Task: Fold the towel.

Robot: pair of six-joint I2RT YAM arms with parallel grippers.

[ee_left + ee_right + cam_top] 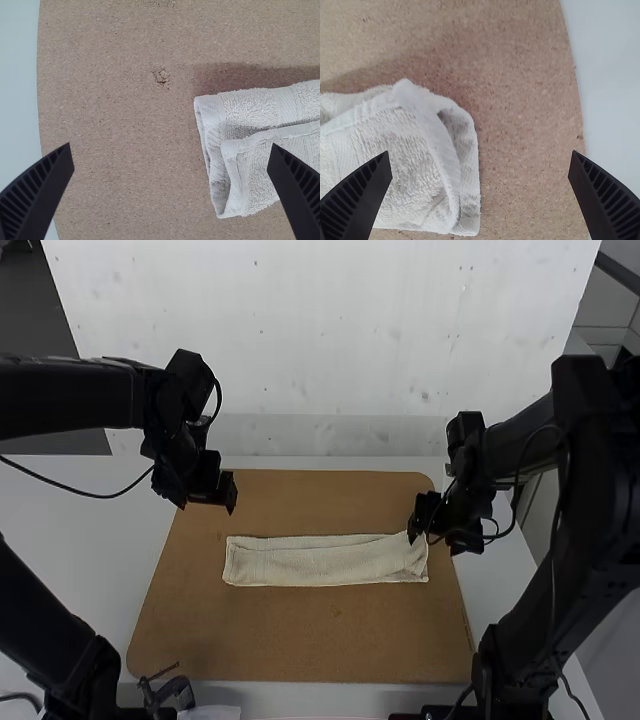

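Towel [325, 562] lies as a folded strip, mid-frame in the high view; left fingers [36, 194] and right fingers [604, 194] stand open. Likely light and floppy: pinch every layer at a short end.

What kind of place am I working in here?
Likely a robot test bench: two arm-mounted grippers, left and right, stand over a brown board with a folded towel, backed by a scuffed white panel.

Towel [260, 172] cut off in both wrist views; inner layers hidden.
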